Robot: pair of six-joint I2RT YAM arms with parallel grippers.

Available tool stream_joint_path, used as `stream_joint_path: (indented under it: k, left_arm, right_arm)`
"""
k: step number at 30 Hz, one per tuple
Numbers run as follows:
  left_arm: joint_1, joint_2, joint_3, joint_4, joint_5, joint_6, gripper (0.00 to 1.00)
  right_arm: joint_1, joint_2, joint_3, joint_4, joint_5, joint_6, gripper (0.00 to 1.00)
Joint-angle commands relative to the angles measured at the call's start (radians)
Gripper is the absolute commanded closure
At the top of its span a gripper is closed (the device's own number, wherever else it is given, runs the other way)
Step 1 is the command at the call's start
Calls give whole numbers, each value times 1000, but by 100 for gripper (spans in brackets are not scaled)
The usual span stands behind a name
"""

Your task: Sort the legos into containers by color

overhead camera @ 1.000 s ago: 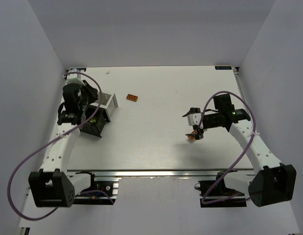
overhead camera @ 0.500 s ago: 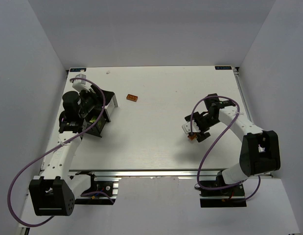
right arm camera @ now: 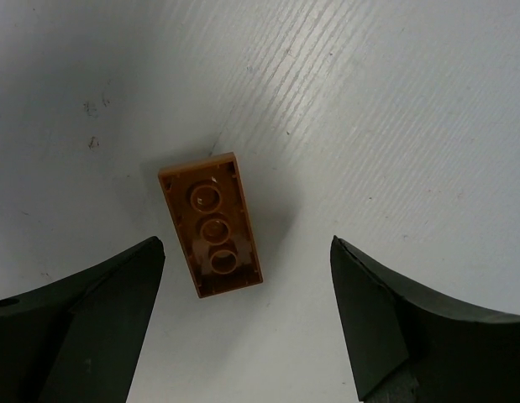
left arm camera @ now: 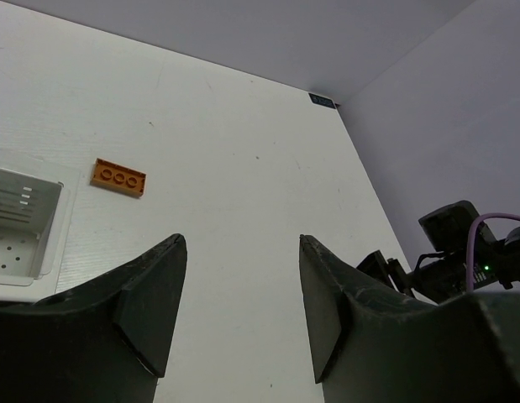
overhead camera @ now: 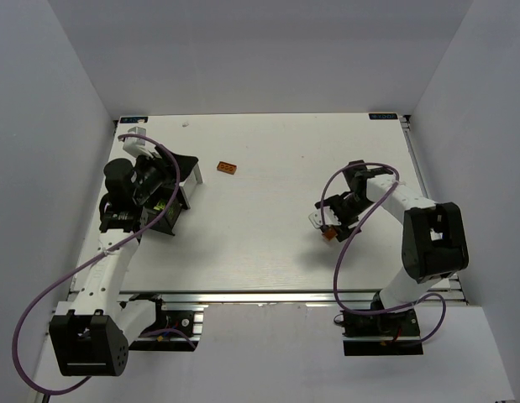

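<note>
An orange lego (right arm camera: pixel 211 237) lies studs-down on the table between the open fingers of my right gripper (right arm camera: pixel 247 243), nearer the left finger and touching neither. In the top view this brick (overhead camera: pixel 328 236) sits just under the right gripper (overhead camera: pixel 326 225). A second orange lego (overhead camera: pixel 228 168) lies at the back left and also shows in the left wrist view (left arm camera: pixel 118 178). My left gripper (left arm camera: pixel 240 241) is open and empty, hovering by the white container (left arm camera: pixel 16 243). The black container (overhead camera: pixel 159 220) sits under the left arm. Green bricks show in it.
The white container (overhead camera: pixel 191 178) is mostly hidden by the left gripper (overhead camera: pixel 182 164) in the top view. White walls close the table at the back and sides. The right arm (left arm camera: pixel 461 252) shows at the right of the left wrist view.
The right arm has folded in and its gripper has come down, staying over the same orange brick. The left gripper has swung over the white container and points right.
</note>
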Motion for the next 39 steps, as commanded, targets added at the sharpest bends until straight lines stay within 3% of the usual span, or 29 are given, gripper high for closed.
stream_joint_path:
  k: [1,17,24,39]
  left_arm:
    - [2,-18,0,22,23,-7,34]
    - [4,-21,-3,26,32,-11,34]
    - [2,-24,-6,31,34,-16,34]
    - [2,-15,-11,40,44,-21,33]
  right_arm:
    - [10,11,35,-19,12,5,16]
    - [70,48,38,-31,44,85,30]
    - [93,51,34,-37,33,124,48]
    - [107,22,110,-91,-146,250,75]
